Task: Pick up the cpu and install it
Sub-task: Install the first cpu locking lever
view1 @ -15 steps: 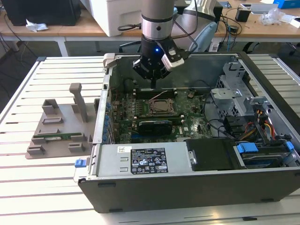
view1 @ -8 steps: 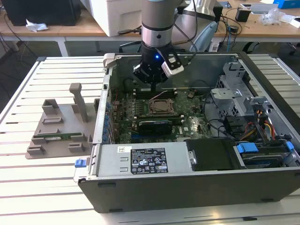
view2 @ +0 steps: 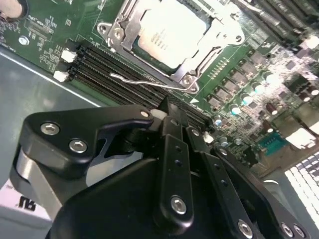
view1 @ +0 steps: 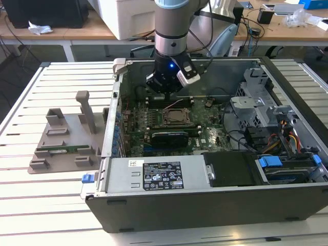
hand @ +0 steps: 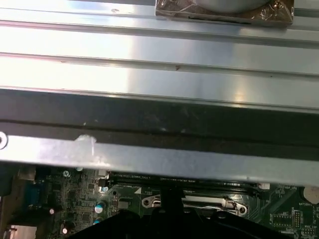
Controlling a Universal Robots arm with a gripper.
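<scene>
The gripper [view2: 172, 117], fingers pinched shut and holding nothing, hung over the memory slots just beyond the cpu [view2: 172, 35], which should sit flat in its socket [view2: 192, 82].

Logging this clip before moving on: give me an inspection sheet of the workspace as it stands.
Surface: slatted white table, carrying an open computer case.
Job's things: cpu, silver top, lying in its socket on the green board; the socket's wire lever is raised.
Clutter: grey parts holder at the exterior view's left of the case, a green memory stick in it.
Hand: hand inside the case, just beyond the socket; nothing seen held.
Cables: coloured wire bundle at the drive bays.
Surroundings: desks with equipment behind.
</scene>
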